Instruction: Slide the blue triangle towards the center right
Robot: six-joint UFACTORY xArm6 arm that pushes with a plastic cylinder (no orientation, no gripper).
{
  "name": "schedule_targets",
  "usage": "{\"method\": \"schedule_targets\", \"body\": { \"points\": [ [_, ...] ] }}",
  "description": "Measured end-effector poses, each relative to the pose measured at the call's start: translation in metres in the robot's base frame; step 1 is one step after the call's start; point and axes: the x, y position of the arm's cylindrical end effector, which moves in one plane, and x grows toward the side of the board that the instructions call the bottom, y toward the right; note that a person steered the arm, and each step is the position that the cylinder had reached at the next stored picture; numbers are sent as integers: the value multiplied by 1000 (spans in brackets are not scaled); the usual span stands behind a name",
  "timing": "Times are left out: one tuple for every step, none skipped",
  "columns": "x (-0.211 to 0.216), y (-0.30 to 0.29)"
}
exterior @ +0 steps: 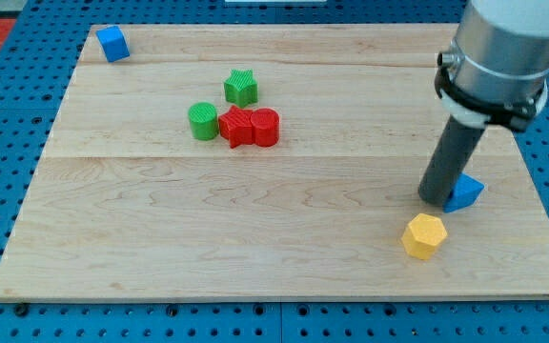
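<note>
Blue triangle (465, 193) touched on its left by my tip (437, 199), a plain rod, nothing grasped, yellow block (423, 235) just below.

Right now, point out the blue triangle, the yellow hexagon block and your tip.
blue triangle (467, 191), camera view, its top face
yellow hexagon block (423, 233), camera view, top face
my tip (436, 200), camera view, rod's lower end

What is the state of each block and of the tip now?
blue triangle: center right, touching my tip.
my tip: on its left side.
yellow hexagon: apart, below.
blue cube: top-left corner, alone.
green star: alone.
green cylinder, red star, red cylinder: touching row.
</note>
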Motion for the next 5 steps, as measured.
{"method": "schedule_targets", "body": {
  "points": [
    [15,26],
    [3,48],
    [-45,27],
    [-43,31],
    [-18,33]
  ]
}}
